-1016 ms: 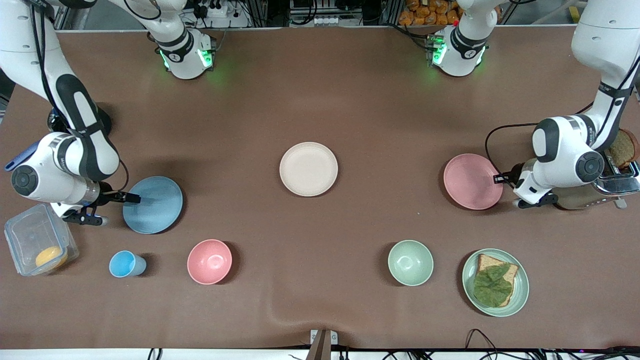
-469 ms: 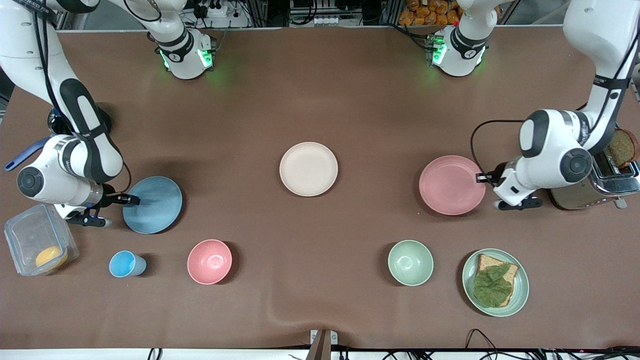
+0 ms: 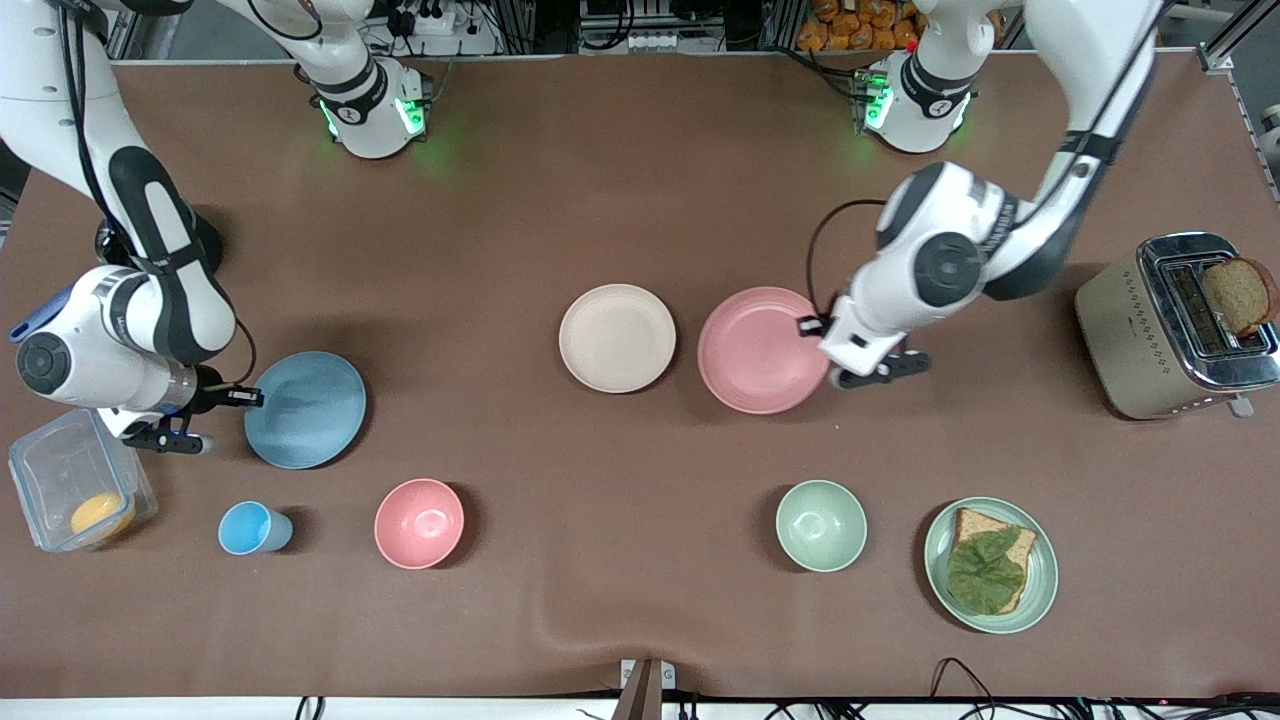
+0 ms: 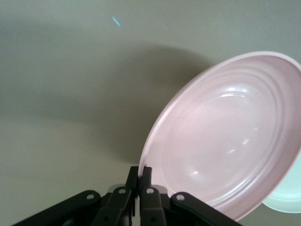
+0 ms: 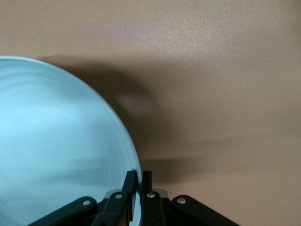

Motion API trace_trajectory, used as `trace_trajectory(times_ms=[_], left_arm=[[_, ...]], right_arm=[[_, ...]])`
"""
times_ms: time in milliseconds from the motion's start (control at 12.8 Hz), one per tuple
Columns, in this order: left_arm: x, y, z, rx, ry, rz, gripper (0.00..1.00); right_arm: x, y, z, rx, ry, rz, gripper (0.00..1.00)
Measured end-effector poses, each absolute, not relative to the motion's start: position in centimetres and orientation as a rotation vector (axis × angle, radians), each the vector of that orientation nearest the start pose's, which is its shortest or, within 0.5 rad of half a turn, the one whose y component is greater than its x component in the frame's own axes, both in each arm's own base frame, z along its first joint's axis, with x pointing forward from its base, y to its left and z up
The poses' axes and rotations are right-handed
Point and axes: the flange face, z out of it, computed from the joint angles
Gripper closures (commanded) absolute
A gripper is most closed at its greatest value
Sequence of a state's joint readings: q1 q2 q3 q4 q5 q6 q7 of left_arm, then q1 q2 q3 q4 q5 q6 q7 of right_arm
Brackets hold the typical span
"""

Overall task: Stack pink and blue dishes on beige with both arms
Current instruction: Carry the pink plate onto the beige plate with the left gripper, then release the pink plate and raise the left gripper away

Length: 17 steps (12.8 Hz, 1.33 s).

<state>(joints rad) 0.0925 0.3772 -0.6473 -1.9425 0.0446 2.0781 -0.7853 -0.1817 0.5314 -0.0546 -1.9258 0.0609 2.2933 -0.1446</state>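
The cream-beige plate (image 3: 617, 338) lies flat at the table's middle. Just beside it, toward the left arm's end, the pale pink plate (image 3: 757, 350) hangs tilted over the table, casting a shadow. My left gripper (image 3: 812, 327) is shut on its rim. The left wrist view shows the pink plate (image 4: 225, 141) pinched in my left gripper (image 4: 140, 173), with a sliver of the beige plate (image 4: 287, 200) past it. The light blue plate (image 3: 305, 409) is near the right arm's end, my right gripper (image 3: 245, 397) shut on its rim. The right wrist view shows the blue plate (image 5: 56, 141) pinched in my right gripper (image 5: 139, 179).
A toaster (image 3: 1150, 335) with bread stands at the left arm's end. Nearer the camera are a green plate (image 3: 1040, 580) with a sandwich, a green bowl (image 3: 821, 525), a pink bowl (image 3: 419, 523) and a blue cup (image 3: 250, 527). A clear box (image 3: 60, 470) holds something orange.
My left arm has carried the pink plate from beside the toaster to right beside the beige plate. The right gripper and blue plate have barely shifted.
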Motion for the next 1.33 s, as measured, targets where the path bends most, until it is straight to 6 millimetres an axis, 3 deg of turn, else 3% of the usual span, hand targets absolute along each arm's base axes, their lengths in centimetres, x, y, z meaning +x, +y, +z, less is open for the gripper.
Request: trace_trajectory(times_ms=[234, 547, 781, 1016, 1250, 1328], left_arm=[[48.2, -36.5, 28.3, -3.167, -0.401, 0.410, 1.00], [45.5, -41.6, 25.8, -3.217, -0.435, 0.412, 1.00], [44.6, -43.8, 24.4, -3.262, -0.425, 0.415, 1.00], [45.0, -45.0, 23.2, -3.276, -0.429, 0.449, 1.00], [45.5, -45.3, 22.6, -3.280, -0.440, 0.461, 1.00], [45.8, -45.5, 22.6, -3.285, -0.445, 0.461, 0.74]], right_arm=[[59.2, -13.9, 21.4, -3.079, 0.199, 0.240, 1.00], [59.0, -12.9, 24.6, -2.989, 0.258, 0.270, 1.00], [59.2, -11.3, 26.2, -2.928, 0.260, 0.261, 1.00], [59.2, -8.8, 27.7, -2.880, 0.209, 0.307, 1.00], [58.0, -7.2, 32.7, -2.785, 0.181, 0.398, 1.00], [57.6, -6.7, 34.3, -2.750, 0.169, 0.419, 1.00]])
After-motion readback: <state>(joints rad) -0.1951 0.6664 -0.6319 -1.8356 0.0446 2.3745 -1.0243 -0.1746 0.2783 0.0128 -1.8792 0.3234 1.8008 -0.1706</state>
